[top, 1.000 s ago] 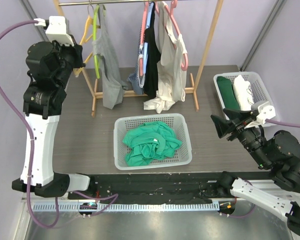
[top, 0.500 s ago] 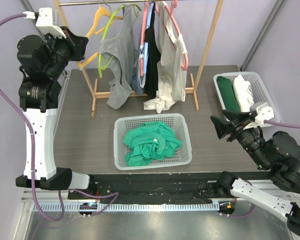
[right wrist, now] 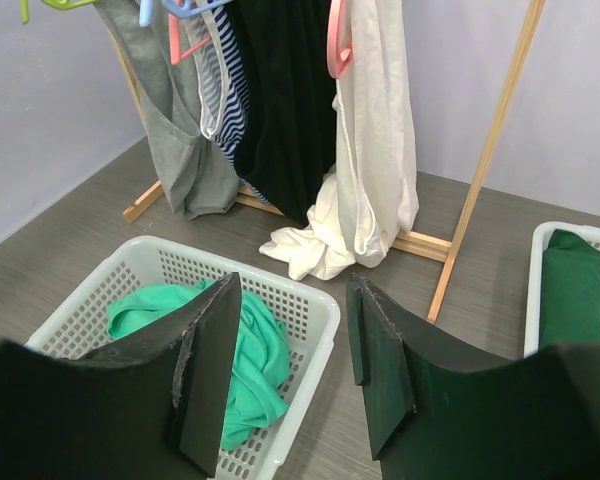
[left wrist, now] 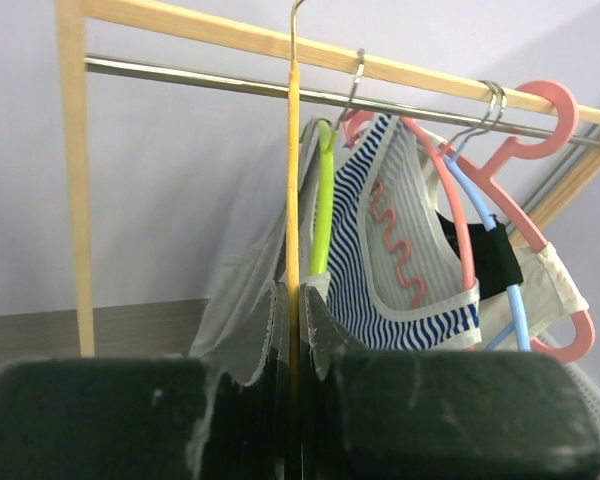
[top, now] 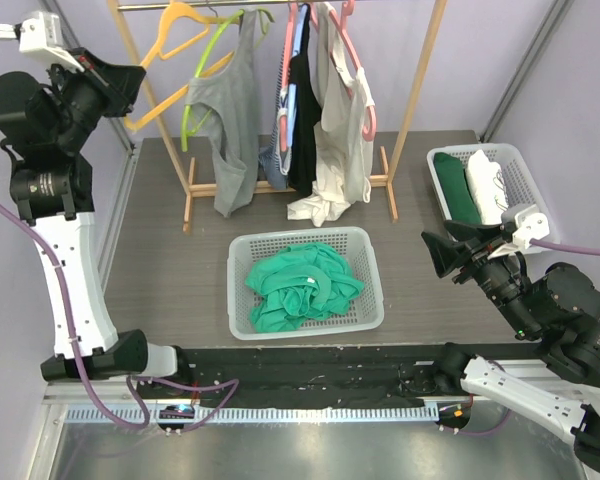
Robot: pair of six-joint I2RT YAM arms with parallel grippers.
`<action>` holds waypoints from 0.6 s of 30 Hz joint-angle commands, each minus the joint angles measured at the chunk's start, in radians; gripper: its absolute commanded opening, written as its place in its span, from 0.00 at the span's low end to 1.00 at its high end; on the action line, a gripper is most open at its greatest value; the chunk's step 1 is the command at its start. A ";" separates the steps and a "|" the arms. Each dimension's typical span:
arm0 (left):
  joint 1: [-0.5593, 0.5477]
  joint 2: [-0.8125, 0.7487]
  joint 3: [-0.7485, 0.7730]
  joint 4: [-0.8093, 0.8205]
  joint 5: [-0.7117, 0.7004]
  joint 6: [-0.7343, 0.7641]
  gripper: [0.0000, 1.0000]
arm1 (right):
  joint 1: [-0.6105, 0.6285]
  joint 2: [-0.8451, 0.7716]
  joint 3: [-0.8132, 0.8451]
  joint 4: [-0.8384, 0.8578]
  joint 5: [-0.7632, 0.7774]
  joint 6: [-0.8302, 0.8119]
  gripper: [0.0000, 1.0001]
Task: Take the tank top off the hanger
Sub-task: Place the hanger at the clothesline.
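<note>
A grey tank top [top: 232, 130] hangs on a lime-green hanger [top: 202, 75] at the left end of the rail. Beside it a yellow hanger [top: 165, 60] is tilted out to the left. My left gripper [top: 138, 82] is raised high at the rack's left side and shut on the yellow hanger's arm. In the left wrist view the yellow hanger [left wrist: 293, 180] runs edge-on between the fingers of my left gripper [left wrist: 298, 300], with grey tank top [left wrist: 242, 320] cloth and the green hanger [left wrist: 324, 200] just behind. My right gripper [top: 436, 254] hovers open and empty right of the basket.
A wooden rack [top: 416, 90] carries striped and white garments [top: 342, 120] on pink hangers and a black one on a blue hanger. A white basket [top: 300, 237] with a green garment [top: 302, 285] sits mid-table. A second basket [top: 525, 165] at the right holds folded clothes.
My left arm has risen and swung left, pulling the yellow hanger outward. The green hanger and grey tank top tilted and swung with it. The right arm stayed put, its jaws barely narrower.
</note>
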State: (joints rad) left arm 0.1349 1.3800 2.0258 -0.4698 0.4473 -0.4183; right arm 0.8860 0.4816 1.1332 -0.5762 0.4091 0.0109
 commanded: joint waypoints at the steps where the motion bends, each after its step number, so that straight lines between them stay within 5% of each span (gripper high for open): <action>1: 0.089 -0.006 -0.021 0.149 0.099 -0.114 0.00 | -0.002 -0.009 0.010 0.022 0.022 0.014 0.53; 18: 0.140 -0.003 -0.128 0.152 0.080 -0.059 0.00 | -0.002 -0.021 -0.004 0.022 0.023 0.015 0.51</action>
State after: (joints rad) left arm 0.2520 1.3788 1.8847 -0.3969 0.5289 -0.4896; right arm 0.8860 0.4763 1.1328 -0.5766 0.4110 0.0151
